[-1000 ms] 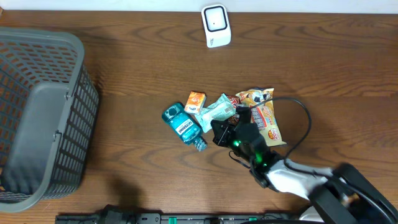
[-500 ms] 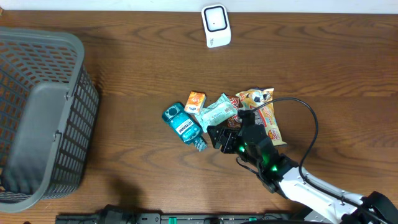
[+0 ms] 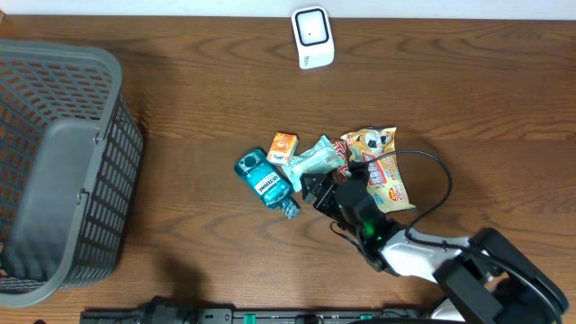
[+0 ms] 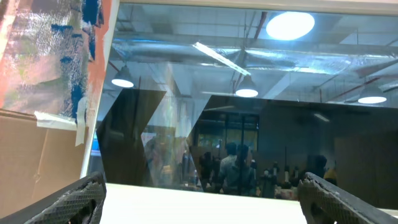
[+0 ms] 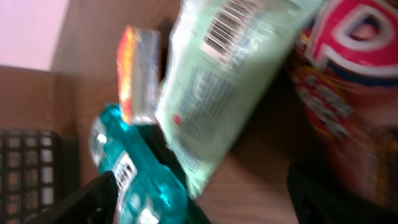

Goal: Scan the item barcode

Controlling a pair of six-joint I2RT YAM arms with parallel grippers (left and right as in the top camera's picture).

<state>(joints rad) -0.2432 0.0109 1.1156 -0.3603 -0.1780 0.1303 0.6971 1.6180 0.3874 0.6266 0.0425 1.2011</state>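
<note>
Several items lie bunched mid-table: a teal mouthwash bottle [image 3: 263,183], a small orange box [image 3: 283,147], a pale green packet [image 3: 315,158] and a red-and-yellow snack bag [image 3: 382,171]. The white scanner [image 3: 312,37] stands at the far edge. My right gripper [image 3: 324,191] hovers low at the pile's near side, open and holding nothing. In the right wrist view the green packet [image 5: 217,93] shows a barcode [image 5: 225,26], with the bottle [image 5: 134,177] to its left near my left finger. My left gripper [image 4: 199,205] is open, pointing up at a ceiling, and is out of the overhead view.
A large grey basket [image 3: 54,171] fills the table's left side. The orange box [image 5: 138,74] and the snack bag [image 5: 348,93] flank the green packet in the right wrist view. The right arm's cable [image 3: 441,180] loops over the wood beside the snack bag.
My right gripper was shut and now stands open. Its wrist has shifted slightly at the pile's near side. The items have not moved.
</note>
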